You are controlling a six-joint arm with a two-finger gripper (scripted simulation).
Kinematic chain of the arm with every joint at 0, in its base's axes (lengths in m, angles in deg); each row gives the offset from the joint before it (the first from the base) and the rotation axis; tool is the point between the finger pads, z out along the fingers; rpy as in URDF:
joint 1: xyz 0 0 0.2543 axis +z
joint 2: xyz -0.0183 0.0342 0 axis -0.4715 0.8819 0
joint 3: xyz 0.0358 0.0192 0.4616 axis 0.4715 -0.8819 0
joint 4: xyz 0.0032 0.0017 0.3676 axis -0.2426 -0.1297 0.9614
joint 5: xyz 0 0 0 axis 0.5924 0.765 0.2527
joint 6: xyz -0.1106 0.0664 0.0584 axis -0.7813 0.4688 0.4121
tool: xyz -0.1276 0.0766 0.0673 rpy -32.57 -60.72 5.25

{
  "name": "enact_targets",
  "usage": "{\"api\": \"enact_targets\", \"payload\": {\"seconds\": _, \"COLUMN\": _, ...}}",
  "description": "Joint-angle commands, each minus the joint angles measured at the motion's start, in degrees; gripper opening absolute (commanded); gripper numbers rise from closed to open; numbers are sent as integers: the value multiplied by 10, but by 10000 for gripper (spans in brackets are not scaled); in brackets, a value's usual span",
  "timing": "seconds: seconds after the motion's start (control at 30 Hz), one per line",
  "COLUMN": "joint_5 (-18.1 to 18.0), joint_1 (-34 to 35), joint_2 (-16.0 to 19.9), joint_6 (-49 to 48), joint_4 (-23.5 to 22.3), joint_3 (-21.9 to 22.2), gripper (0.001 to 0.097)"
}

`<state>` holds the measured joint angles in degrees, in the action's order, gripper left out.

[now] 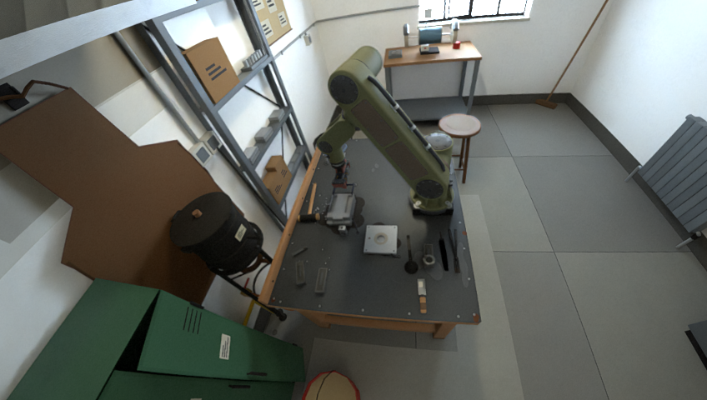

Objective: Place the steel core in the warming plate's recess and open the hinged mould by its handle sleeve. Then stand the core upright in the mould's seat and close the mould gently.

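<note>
The handle sleeve (344,187) of the hinged mould sits at the mould's far end, and my gripper (341,182) is closed on it. The mould (341,208) is a grey metal block lying on the left half of the bench. I cannot tell from here how far its lid is raised. The warming plate (380,239) is a pale square slab near the bench centre, with a round recess. A light ring shows in that recess; whether the steel core sits there is too small to tell. The arm reaches from its base (430,200) on the right over to the mould.
The bench's left wooden edge (292,218) runs close beside the mould, with a mallet (311,202) lying along it. Hand tools and a ladle (411,257) lie right of the plate. Two small grey bars (311,276) lie near the front left. A stool (460,127) stands behind the bench.
</note>
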<state>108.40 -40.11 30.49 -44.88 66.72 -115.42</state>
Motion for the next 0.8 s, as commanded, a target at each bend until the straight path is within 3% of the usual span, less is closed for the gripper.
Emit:
{"api": "enact_targets", "payload": {"seconds": 0.0, "joint_5": 0, "joint_1": 0, "joint_2": 0, "joint_6": 0, "joint_4": 0, "joint_3": 0, "gripper": 15}}
{"api": "enact_targets", "payload": {"seconds": 0.53, "joint_5": 0, "joint_1": 0, "joint_2": 0, "joint_6": 0, "joint_4": 0, "joint_3": 0, "gripper": 15}}
{"api": "enact_targets", "payload": {"seconds": 0.77, "joint_5": 0, "joint_1": 0, "joint_2": 0, "joint_6": 0, "joint_4": 0, "joint_3": 0, "gripper": 155}}
